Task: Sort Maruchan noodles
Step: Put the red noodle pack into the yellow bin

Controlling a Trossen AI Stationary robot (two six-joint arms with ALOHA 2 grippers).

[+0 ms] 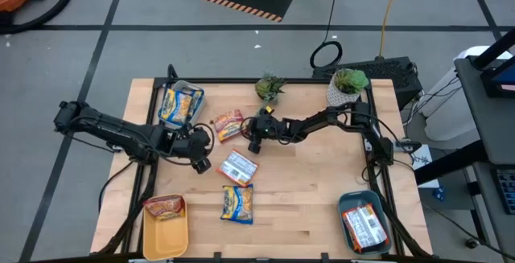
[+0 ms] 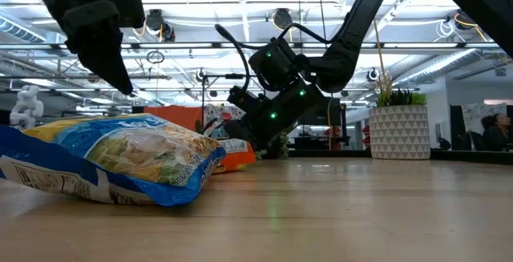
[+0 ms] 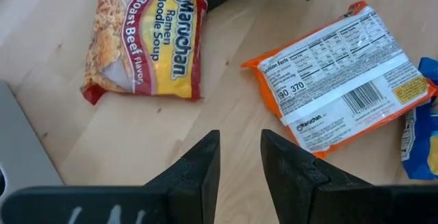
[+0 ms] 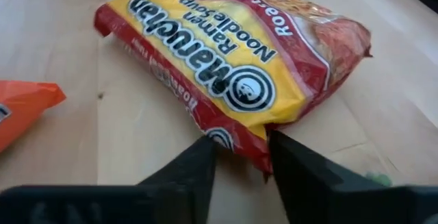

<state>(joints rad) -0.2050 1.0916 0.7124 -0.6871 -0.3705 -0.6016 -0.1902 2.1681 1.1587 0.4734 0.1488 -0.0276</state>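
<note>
With packets already in the grey bin [image 1: 179,88], yellow bin [image 1: 165,239] and teal bin [image 1: 354,200], three remain on the desk [image 1: 306,207]. Right end effector [image 4: 241,157] is closing on the red-and-yellow packet [image 4: 233,66] beside the grey bin; left end effector [image 3: 239,162] hangs nearby, part-closed, empty.

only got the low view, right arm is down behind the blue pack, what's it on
Observer: The right gripper is at the edge of the red-and-yellow packet.
Operator: and the left one
Observer: The left gripper is part-closed and empty, near the orange packet, which lies back side up.
Operator: any bins filled yet
Observer: The yellow bin holds one red packet.
</note>
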